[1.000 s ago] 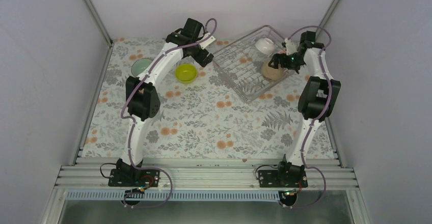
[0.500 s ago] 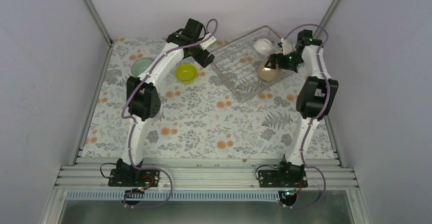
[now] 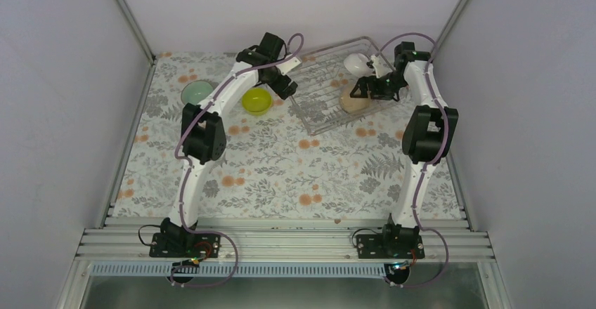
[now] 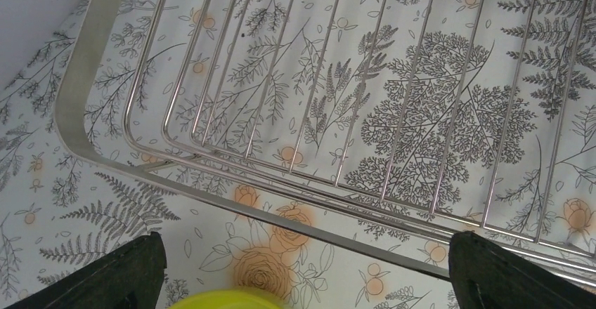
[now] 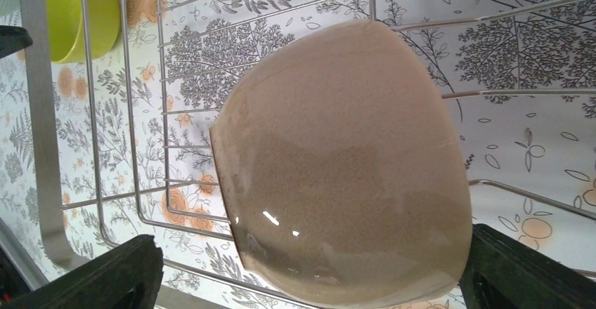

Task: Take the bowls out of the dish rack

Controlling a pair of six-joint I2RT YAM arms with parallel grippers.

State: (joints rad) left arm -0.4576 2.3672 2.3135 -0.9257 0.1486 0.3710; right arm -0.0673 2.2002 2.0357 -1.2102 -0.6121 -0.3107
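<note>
The silver wire dish rack (image 3: pixel 318 93) sits at the back right. It holds a white bowl (image 3: pixel 357 62) and a tan-outside bowl (image 3: pixel 353 99) lying on its side, its inside hidden. My right gripper (image 3: pixel 371 88) is open, and the tan bowl (image 5: pixel 344 154) fills the gap between its fingers (image 5: pixel 98 274). My left gripper (image 3: pixel 282 84) is open and empty at the rack's left edge (image 4: pixel 77 105). The yellow-green bowl (image 3: pixel 256 100) and the mint green bowl (image 3: pixel 195 91) stand on the table left of the rack.
The table has a floral cloth (image 3: pixel 295 168) and grey walls on the left, back and right. The yellow-green bowl's rim (image 4: pixel 225 300) lies just under my left gripper. It also shows past the rack in the right wrist view (image 5: pixel 77 14).
The rack has slid and turned towards the back left. My right gripper and the tan bowl moved left with it. My left gripper moved down slightly.
</note>
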